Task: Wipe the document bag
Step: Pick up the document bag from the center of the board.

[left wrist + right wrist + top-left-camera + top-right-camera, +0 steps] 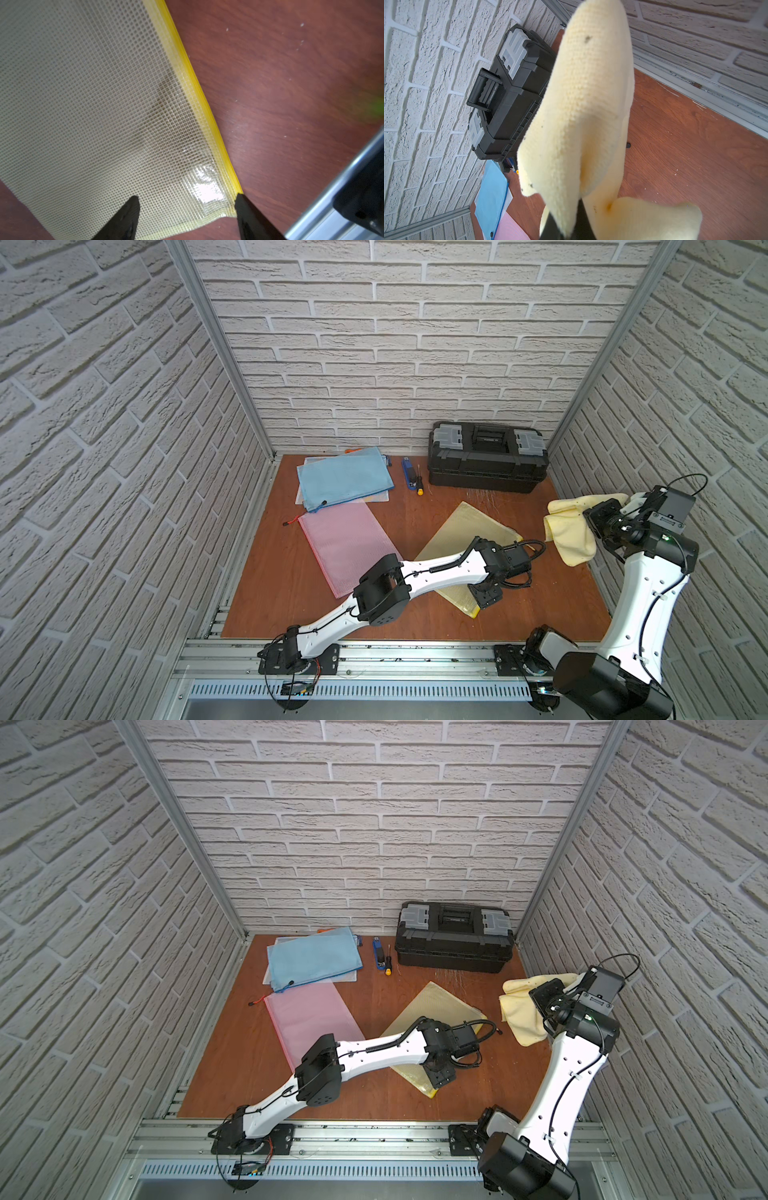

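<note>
Our left gripper [187, 197] stands spread over the near corner of the yellow document bag [465, 531], lying flat on the table [274, 585]; our right gripper [566, 226] is clamped on the pale cloth [583, 104], held up clear of the table.

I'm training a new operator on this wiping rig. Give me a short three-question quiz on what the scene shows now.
1. Which document bag lies under the left gripper? A the pink bag; B the blue bag; C the yellow bag.
2. True or false: the right gripper presses the cloth flat on a bag.
3. Are the left gripper's jaws open or shut?
Key: 1 C. 2 false: the cloth is held aside, off every bag. 3 open, straddling the bag's corner.
</note>
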`<state>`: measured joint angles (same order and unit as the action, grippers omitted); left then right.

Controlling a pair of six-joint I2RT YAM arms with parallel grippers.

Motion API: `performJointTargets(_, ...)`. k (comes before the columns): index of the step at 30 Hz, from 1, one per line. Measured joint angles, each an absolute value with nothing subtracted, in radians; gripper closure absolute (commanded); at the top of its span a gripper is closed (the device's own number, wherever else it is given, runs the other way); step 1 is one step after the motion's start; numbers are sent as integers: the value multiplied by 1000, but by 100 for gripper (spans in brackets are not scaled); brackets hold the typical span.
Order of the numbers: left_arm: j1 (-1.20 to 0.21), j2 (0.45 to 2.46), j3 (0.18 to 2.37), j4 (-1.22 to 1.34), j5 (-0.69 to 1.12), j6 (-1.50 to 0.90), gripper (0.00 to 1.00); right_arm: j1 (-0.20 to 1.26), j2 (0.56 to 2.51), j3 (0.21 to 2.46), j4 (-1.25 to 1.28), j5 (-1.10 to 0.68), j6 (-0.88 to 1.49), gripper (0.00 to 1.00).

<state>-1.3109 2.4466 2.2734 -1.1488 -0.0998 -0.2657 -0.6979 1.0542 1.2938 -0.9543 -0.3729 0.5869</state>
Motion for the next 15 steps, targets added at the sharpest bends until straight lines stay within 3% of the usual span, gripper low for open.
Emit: performJointTargets(15,-1337,2479,2299,-1174,-36,-285,27,-699,1044,1290,-954,-406,587,98)
